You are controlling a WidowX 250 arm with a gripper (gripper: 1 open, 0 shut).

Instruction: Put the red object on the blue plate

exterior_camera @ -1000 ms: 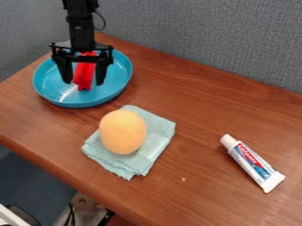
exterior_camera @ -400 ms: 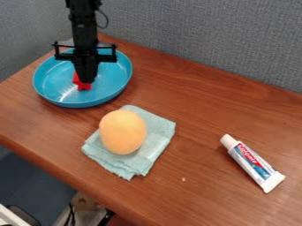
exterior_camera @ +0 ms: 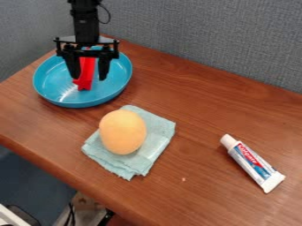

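Observation:
The blue plate (exterior_camera: 49,86) sits at the back left of the wooden table. Inside it the red object (exterior_camera: 85,73) lies on its side, a small bright red bar. My gripper (exterior_camera: 87,67) points straight down over the plate and is open. Its two black fingers (exterior_camera: 69,67) are spread wide on either side of the red object, with visible gaps to it. The arm's black column rises above and hides the plate's far rim.
An orange rounded object (exterior_camera: 123,131) rests on a pale teal cloth (exterior_camera: 151,148) at the table's middle front. A white toothpaste tube (exterior_camera: 252,162) lies at the right front. The table's front edge runs close below the cloth; a grey wall stands behind.
The fingers drew in over the red object about half a second ago and have spread wide again. The hand has stayed over the plate.

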